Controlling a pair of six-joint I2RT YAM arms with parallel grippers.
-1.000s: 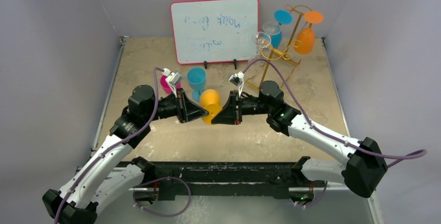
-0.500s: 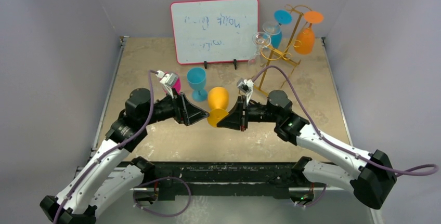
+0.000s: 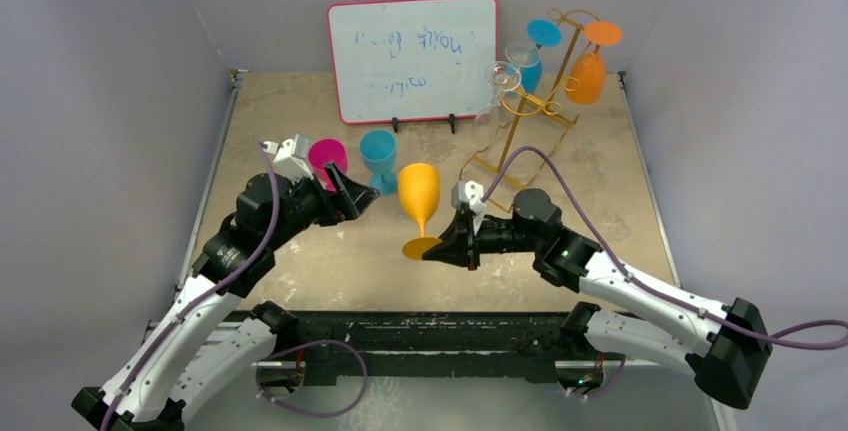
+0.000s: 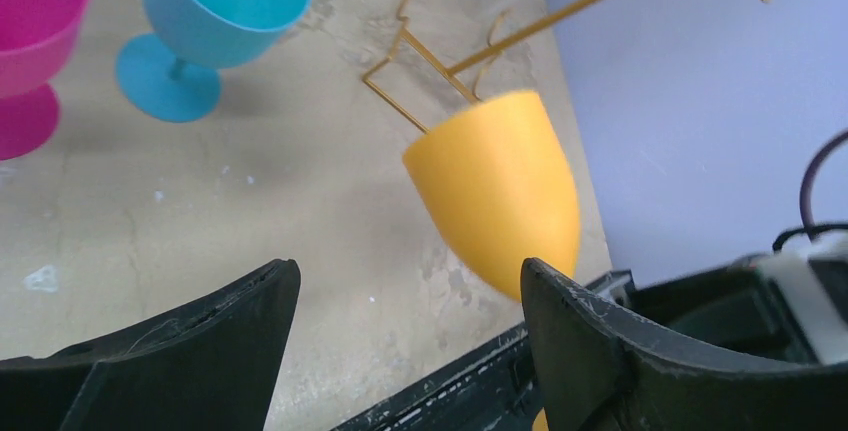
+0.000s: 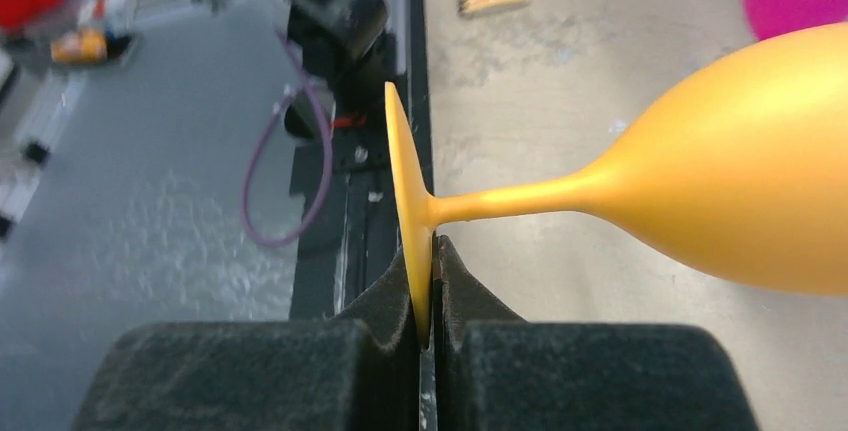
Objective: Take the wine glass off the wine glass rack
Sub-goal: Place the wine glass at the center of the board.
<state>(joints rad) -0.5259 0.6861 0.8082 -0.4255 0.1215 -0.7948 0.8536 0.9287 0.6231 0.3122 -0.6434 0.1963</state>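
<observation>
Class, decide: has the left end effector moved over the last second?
Yes: left end effector drew back leftward, off the yellow glass, toward the fixed pink glass.

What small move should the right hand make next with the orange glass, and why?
Probably lower the orange glass until its foot sits flat on the table, near the blue glass. The right hand pinches only the rim of the foot, and the left hand stands open, apart from it, so nothing else steadies it.
</observation>
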